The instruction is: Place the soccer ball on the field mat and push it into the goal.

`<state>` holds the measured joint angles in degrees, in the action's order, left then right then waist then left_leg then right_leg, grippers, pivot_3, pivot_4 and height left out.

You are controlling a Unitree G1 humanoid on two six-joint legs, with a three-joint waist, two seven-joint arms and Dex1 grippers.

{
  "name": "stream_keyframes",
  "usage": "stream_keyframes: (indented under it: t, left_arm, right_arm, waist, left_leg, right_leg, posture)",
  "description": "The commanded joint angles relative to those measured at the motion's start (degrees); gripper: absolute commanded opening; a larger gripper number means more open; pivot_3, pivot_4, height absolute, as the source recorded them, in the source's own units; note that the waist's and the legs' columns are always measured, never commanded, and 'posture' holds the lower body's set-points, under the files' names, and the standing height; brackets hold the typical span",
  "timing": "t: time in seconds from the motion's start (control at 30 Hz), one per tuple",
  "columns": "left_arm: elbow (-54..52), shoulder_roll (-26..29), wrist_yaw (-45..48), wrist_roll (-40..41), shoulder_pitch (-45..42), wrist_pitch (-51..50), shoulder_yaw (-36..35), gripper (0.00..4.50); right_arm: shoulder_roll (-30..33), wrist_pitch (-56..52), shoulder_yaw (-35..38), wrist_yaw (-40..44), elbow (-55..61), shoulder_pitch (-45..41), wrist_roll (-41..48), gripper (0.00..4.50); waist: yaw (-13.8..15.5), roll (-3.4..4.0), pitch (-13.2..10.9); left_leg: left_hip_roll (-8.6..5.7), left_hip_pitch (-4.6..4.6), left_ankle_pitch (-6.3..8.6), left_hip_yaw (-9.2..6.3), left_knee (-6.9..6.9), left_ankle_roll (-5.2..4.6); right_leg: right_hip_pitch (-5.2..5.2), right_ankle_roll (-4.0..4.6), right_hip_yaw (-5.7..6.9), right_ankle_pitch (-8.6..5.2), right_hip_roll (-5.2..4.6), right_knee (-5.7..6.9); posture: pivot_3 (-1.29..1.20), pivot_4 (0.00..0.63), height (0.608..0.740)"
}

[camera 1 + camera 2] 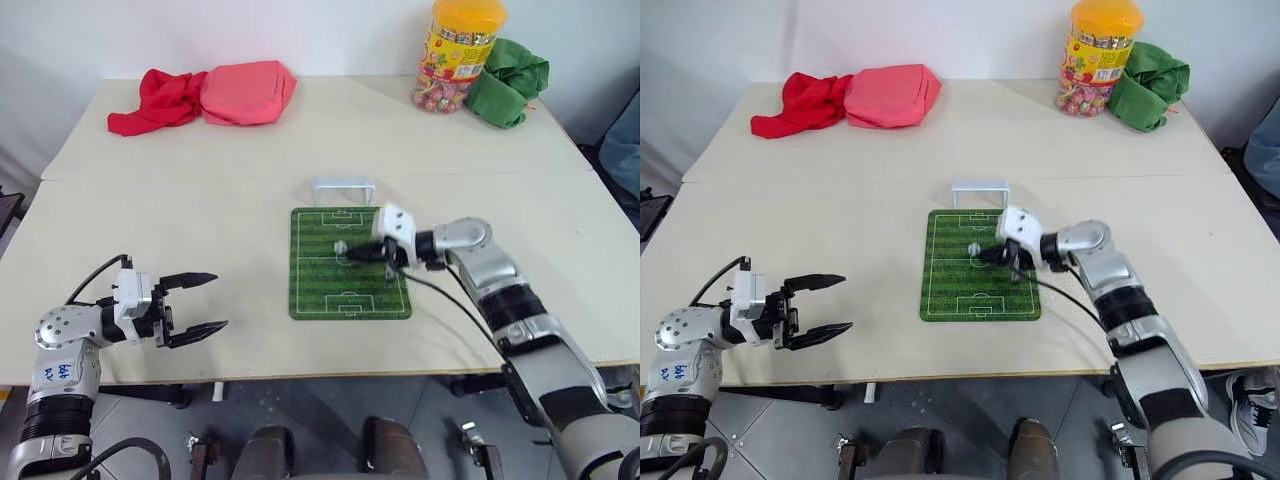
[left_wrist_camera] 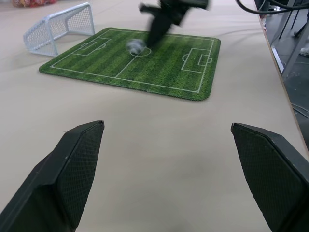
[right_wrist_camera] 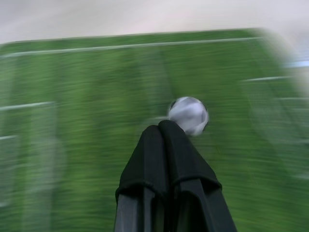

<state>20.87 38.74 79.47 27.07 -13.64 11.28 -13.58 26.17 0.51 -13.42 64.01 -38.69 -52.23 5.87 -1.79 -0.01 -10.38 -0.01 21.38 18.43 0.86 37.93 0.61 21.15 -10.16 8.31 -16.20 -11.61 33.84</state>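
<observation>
With the right jaws [image 3: 161,128] pressed shut, holding nothing, their joined tips sit right at the ball [image 3: 189,115], touching it or just short of it; blur makes contact hard to call. Ball is on the mat [image 1: 320,290] near the centre circle, so placing looks done and the push is the step in hand.

Left jaws [image 1: 195,303] are wide open and empty, hanging over bare surface [image 1: 200,220] well apart from the mat. No part in the push from there.

Goal [image 1: 343,188] stands just past the mat's far short edge, mouth facing the pitch. Ball sits roughly in line with it, maybe slightly toward the right arm's side of the goal's centre. Half a pitch to cover.

Next move, as I read it: keep the tips closed and low, drive the ball along the mat's long axis toward the goal. Ball is only about as wide as the joined tips, so an off-centre touch would squirt it sideways off the mat. Needs a straight, modest stroke with the tips behind the ball's centre, not beside it.

Beyond that: red cloth [image 1: 160,100], pink pouch [image 1: 248,92], candy jar [image 1: 458,55] and green cloth [image 1: 508,82] along the far edge, all well clear.
</observation>
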Motion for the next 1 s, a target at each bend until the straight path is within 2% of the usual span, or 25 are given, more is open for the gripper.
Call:
stream_keyframes:
  t: [0.03,0.27,0.4,0.53,0.67,0.77,0.97,1.0]
  left_arm:
    - [0.1,0.3,-0.5,0.3,-1.1,1.1,-0.9,4.50]
    - [2.2,-0.5,-1.1,-0.4,-3.2,1.7,-0.1,4.50]
    - [3.9,-0.2,-2.5,-0.7,-4.8,0.0,0.2,4.50]
    - [6.4,1.5,-3.5,-1.1,-5.6,-4.3,0.3,4.50]
    - [8.9,1.9,-6.6,-1.8,-7.4,-6.8,-0.2,4.50]
    - [11.7,2.7,-5.8,-1.3,-8.3,-5.1,-1.7,4.50]
    - [19.4,6.0,-3.3,-1.4,-9.0,-3.7,-4.2,4.50]
    - [20.1,6.3,-3.0,-1.3,-8.9,-2.9,-4.7,4.50]
  right_arm:
    - [0.4,-1.0,4.8,-1.9,6.2,0.2,2.8,0.04]
    - [5.7,-11.7,7.4,0.7,23.9,9.7,6.5,0.04]
    - [10.4,-15.5,9.1,3.5,28.6,14.0,9.0,0.04]
    - [19.9,-12.0,12.2,14.9,26.5,21.0,11.9,0.04]
    - [23.3,-5.3,14.8,19.6,15.6,20.8,12.1,1.25]
    - [24.9,0.7,16.4,21.8,5.6,18.9,11.0,2.31]
    - [28.3,11.1,17.4,21.5,-13.7,15.2,6.7,4.46]
    - [28.5,12.4,18.1,21.3,-16.2,14.9,6.7,4.49]
  waist:
    - [0.0,0.00,0.0]
    - [0.2,0.00,0.0]
    - [0.2,0.00,0.0]
    - [0.4,-0.02,0.0]
    - [0.1,-0.04,0.0]
    - [-0.1,-0.06,0.0]
    - [-0.1,-0.06,0.0]
    - [0.1,-0.07,0.0]
  left_leg:
    - [0.01,0.00,0.00,0.00,-0.02,0.00]
    - [-0.01,0.02,0.02,0.06,-0.04,-0.01]
    - [0.00,0.05,0.03,0.10,0.00,-0.02]
    - [0.00,0.05,0.05,0.14,0.02,-0.04]
    - [0.00,0.04,0.07,0.24,0.03,-0.09]
    - [0.04,-0.05,0.07,0.33,0.04,-0.08]
    - [0.04,-0.08,0.07,0.44,-0.02,-0.08]
    - [0.04,-0.08,0.08,0.44,-0.02,-0.09]
  right_leg:
    - [0.01,0.00,0.00,0.00,0.01,0.00]
    - [0.03,0.00,0.02,0.00,0.00,-0.02]
    - [0.05,0.00,0.01,0.00,0.00,-0.02]
    - [0.05,0.00,-0.02,0.00,0.00,-0.02]
    - [0.04,0.00,-0.04,0.00,-0.01,-0.05]
    - [0.04,0.01,-0.13,0.01,0.01,0.00]
    - [0.11,0.01,-0.23,0.01,0.00,-0.02]
    - [0.12,0.01,-0.23,0.01,0.00,-0.02]
  posture:
    - [0.00,0.150,0.740]
    - [0.00,0.150,0.740]
    - [0.00,0.150,0.740]
    - [0.00,0.150,0.740]
    - [0.00,0.150,0.740]
    - [0.00,0.150,0.740]
    - [0.00,0.150,0.740]
    - [0.00,0.150,0.740]
